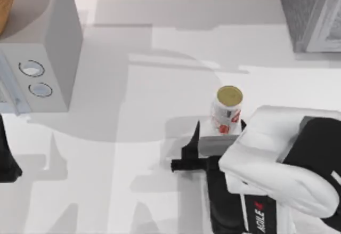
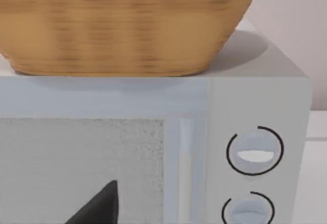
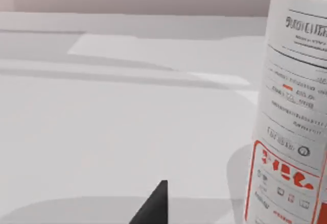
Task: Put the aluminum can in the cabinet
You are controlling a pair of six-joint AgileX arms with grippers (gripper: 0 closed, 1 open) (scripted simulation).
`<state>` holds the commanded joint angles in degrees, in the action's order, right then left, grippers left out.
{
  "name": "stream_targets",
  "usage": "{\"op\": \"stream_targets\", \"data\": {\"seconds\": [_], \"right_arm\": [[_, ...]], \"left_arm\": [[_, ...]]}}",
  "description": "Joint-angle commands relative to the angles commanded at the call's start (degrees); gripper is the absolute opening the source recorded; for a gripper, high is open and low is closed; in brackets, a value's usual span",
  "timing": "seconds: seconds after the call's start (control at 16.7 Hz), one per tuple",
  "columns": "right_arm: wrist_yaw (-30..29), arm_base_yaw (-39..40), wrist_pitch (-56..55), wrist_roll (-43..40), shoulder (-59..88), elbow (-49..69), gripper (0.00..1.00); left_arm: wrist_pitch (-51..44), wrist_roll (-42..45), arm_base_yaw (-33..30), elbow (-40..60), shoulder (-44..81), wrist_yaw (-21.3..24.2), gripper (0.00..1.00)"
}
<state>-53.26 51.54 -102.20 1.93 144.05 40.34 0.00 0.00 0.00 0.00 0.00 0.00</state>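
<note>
The aluminum can (image 1: 228, 109) stands upright on the white table, right of the middle, with a white body, red marks and a dull gold top. My right gripper (image 1: 218, 134) reaches it from the near side and is open. One dark finger (image 1: 195, 136) stands to the can's left with a gap, and the can sits close to the other side of the jaws. In the right wrist view the can (image 3: 294, 117) looms close beside a dark fingertip (image 3: 156, 206). The cabinet (image 1: 306, 10), dark grey and speckled with a paler framed front, stands at the far right corner.
A pale grey box with two round knobs (image 1: 45, 58) stands at the far left with a woven basket (image 1: 5, 5) on top; in the left wrist view the box (image 2: 255, 106) and basket (image 2: 127, 25) are close. My left arm (image 1: 6, 156) is parked at the left edge.
</note>
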Motion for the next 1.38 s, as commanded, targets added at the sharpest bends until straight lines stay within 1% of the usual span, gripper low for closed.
{"op": "stream_targets", "data": {"seconds": [0.24, 0.78, 1.2, 1.38], "right_arm": [[1.3, -1.9, 0.9, -1.4, -0.9, 1.4, 1.00], [5.5, -6.0, 4.3, -1.4, -1.9, 3.7, 1.00], [6.1, -6.6, 4.7, -1.4, -2.1, 4.1, 1.00], [6.1, -6.6, 4.7, -1.4, -2.1, 4.1, 0.77]], "left_arm": [[0.0, 0.0, 0.0, 0.0, 0.0, 0.0, 1.00], [0.0, 0.0, 0.0, 0.0, 0.0, 0.0, 1.00], [0.0, 0.0, 0.0, 0.0, 0.0, 0.0, 1.00], [0.0, 0.0, 0.0, 0.0, 0.0, 0.0, 1.00]]}}
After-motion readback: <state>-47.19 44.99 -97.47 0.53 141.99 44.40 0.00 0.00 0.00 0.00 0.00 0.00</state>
